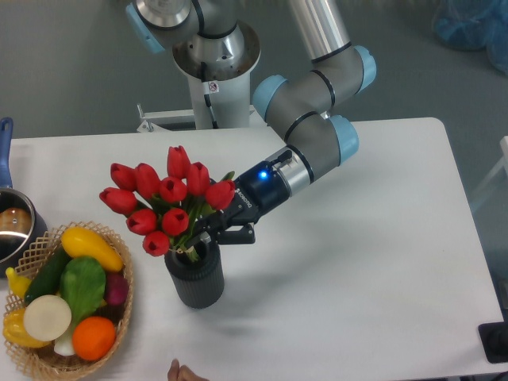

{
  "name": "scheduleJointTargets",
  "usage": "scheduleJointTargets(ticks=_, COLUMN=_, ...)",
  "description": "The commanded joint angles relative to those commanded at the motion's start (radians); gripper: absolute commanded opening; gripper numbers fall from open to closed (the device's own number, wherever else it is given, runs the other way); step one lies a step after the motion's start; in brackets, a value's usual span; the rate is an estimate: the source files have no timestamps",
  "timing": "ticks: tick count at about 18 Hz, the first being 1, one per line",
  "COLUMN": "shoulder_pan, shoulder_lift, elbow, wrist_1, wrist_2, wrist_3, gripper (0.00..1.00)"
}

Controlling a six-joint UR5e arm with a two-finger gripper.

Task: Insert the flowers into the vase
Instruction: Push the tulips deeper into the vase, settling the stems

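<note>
The flowers (165, 200) stand with stems in the vase (195, 274) on the desk, my pincer (213, 230) apparently closed on them, so I judge letting go comes next.

Left of frame centre the flowers (163, 198) stand with stems in the vase (195, 278) on the white counter (357, 262). The gripper (213, 230) reaches in from the right, jaws at the stems just above the vase mouth. A basket (32, 361) of vegetables sits lower left.
</note>
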State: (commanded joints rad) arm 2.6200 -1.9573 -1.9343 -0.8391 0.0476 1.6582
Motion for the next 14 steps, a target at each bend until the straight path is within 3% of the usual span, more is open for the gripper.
scheduleJointTargets(ticks=14, shoulder_pan=0.008, shoulder_lift=-0.035, elbow=-0.037, wrist_1=0.0, wrist_2=0.003, wrist_3=0.054, gripper=0.15)
